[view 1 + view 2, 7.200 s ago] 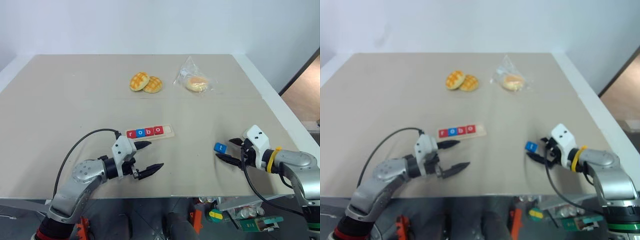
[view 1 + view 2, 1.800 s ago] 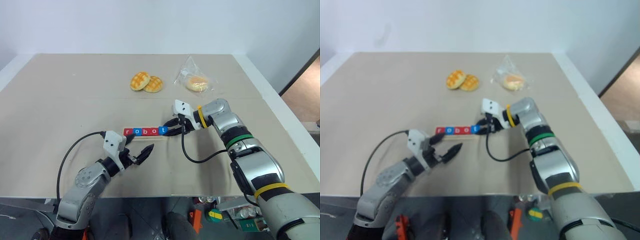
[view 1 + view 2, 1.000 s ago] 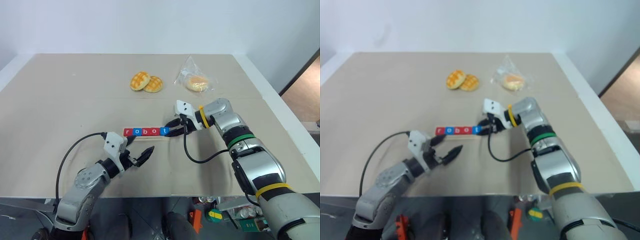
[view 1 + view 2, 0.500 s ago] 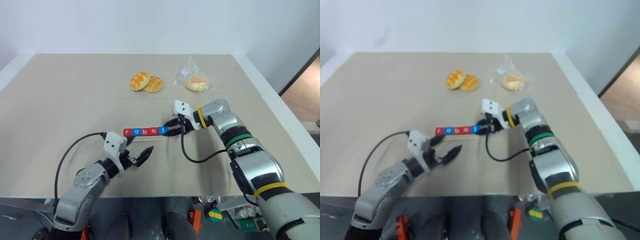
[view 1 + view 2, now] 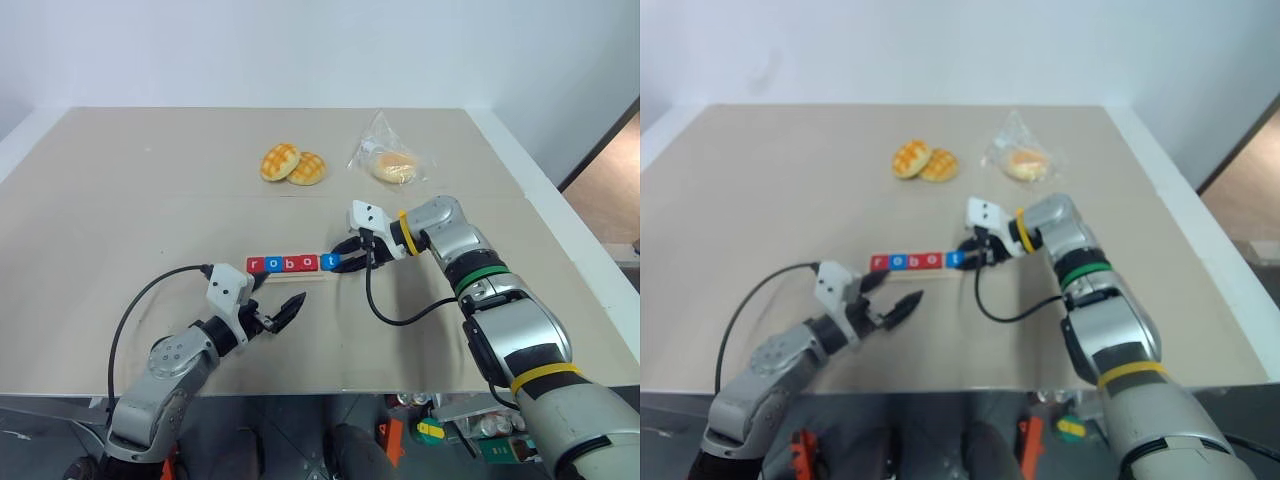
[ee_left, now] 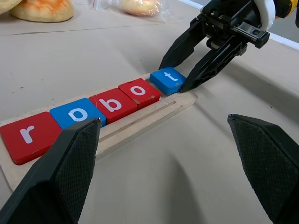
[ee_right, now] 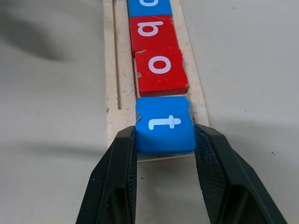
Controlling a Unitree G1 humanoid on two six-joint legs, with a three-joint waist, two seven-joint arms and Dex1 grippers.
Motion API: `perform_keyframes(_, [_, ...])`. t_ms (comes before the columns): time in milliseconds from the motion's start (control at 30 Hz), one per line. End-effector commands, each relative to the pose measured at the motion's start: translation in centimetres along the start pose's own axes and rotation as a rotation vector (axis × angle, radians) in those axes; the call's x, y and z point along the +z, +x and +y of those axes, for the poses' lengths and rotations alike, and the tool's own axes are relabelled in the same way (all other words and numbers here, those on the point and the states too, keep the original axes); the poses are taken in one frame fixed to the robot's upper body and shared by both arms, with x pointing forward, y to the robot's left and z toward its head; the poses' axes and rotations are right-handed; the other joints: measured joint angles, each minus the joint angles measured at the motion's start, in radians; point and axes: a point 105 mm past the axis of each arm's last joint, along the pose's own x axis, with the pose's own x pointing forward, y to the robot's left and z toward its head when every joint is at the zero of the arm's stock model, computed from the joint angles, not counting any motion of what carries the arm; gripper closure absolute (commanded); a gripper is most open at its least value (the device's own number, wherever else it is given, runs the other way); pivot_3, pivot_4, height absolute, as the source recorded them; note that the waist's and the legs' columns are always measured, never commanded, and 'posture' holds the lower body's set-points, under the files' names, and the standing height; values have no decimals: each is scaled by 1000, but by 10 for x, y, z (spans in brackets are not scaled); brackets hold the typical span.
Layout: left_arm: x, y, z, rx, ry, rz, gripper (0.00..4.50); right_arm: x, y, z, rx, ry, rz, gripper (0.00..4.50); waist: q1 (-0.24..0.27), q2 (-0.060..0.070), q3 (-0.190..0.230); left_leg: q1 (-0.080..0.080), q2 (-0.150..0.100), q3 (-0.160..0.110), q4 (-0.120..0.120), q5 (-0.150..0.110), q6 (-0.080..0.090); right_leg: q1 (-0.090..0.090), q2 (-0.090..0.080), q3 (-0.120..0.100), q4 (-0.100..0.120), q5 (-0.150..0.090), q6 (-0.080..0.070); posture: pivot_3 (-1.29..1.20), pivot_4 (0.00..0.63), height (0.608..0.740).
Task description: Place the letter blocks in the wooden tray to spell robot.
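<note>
Blue t block (image 7: 165,124) gripped by right jaws (image 7: 164,140) | left jaws (image 5: 284,298) open | buns (image 5: 291,165), bagged bun (image 5: 393,166) far off

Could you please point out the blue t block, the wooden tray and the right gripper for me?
blue t block (image 7: 164,123): right wrist view, top face.
wooden tray (image 6: 154,111): left wrist view, bare grooved strip.
right gripper (image 7: 165,144): right wrist view, between fingertips.

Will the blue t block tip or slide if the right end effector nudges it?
The blue t block looks flat and rigid, so it probably slides rather than tips. Its smooth faces may slip between the right end effector's fingers.
</note>
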Motion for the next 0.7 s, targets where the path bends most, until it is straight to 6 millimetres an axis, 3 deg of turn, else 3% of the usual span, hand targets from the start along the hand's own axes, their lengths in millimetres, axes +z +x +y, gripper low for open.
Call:
perform_keyframes(33, [12, 0, -7, -28, 29, -37, 0, 17, -5, -7, -29, -48, -40, 2821, 0, 0, 0, 0, 0, 0, 0, 0, 0, 0, 0, 0, 0, 0, 0, 0, 150, 740])
perform_keyframes(700, [8, 1, -9, -45, 27, -17, 0, 13, -7, -1, -63, 6, -57, 2821, 0, 0, 0, 0, 0, 0, 0, 0, 0, 0, 0, 0, 0, 0, 0, 0, 150, 740])
